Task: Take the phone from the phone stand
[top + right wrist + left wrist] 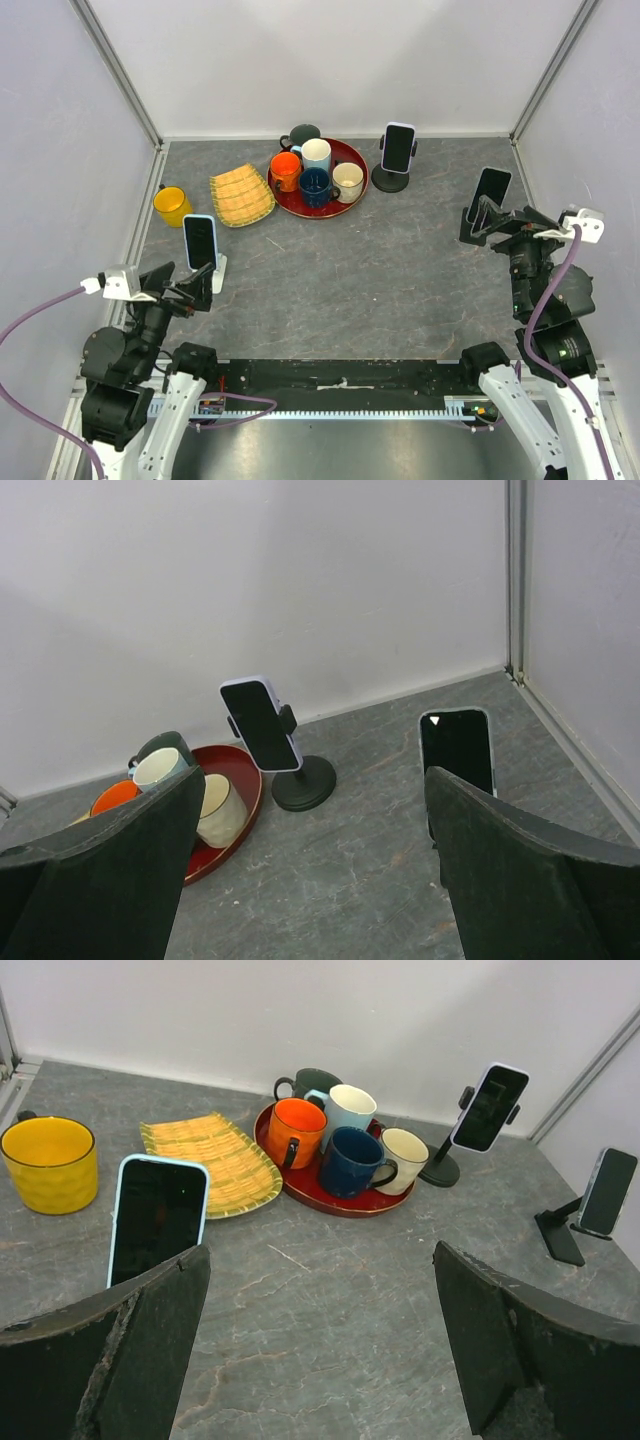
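Three phones stand on stands. A light-blue-cased phone [200, 241] leans on a white stand at the left, and it also shows in the left wrist view [157, 1215]. A white-cased phone [398, 148] is clamped on a black round-base stand [391, 181] at the back. A dark phone [491, 190] leans on a black stand at the right. My left gripper [195, 290] is open and empty just in front of the blue phone. My right gripper [500, 222] is open and empty just in front of the dark phone [457, 755].
A red tray [350, 153] holds several mugs at the back centre. A yellow woven dish [241, 194] and a yellow mug [172, 205] sit to its left. Enclosure walls stand close on both sides and at the back.
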{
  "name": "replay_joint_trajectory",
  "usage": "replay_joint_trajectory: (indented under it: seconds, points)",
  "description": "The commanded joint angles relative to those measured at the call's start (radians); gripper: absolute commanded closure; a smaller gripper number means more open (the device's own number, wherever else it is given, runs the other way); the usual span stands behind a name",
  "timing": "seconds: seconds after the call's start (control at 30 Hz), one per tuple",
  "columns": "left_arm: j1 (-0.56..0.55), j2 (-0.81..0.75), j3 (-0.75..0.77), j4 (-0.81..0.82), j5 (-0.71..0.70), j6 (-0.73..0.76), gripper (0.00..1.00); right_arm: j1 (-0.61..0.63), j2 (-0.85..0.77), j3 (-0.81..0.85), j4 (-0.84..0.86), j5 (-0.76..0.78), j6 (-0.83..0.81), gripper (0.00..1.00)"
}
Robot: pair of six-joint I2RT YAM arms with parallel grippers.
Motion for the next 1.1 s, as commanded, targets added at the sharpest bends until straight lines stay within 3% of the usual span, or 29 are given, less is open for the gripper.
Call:
replay_joint_trajectory:
  seconds: [0.0,0.33,0.5,0.63,0.9,1.07]
  points:
    - [-0.002,0.059,0.009,-0.015,0.012,-0.027,0.0,0.0,0.019,-0.021,0.033,-0.025,0.021,0.02]
    - [-0.001,0.375,0.059,-0.081,-0.058,-0.104,0.0,-0.003,0.109,-0.05,0.104,-0.108,-0.049,0.02]
    - [-0.001,0.525,0.1,-0.103,-0.139,-0.055,0.01,-0.002,0.179,-0.062,0.114,-0.191,-0.106,0.02]
    - [0.005,0.651,0.114,-0.097,-0.202,-0.021,0.04,0.064,0.177,-0.111,0.151,-0.18,-0.131,0.02]
    - [0.101,0.838,0.109,0.052,-0.163,0.074,0.0,0.27,0.138,-0.214,0.197,-0.096,-0.197,0.02]
    - [0.183,0.901,0.109,0.115,-0.123,0.164,0.0,0.279,0.062,-0.297,0.232,-0.091,-0.164,0.02]
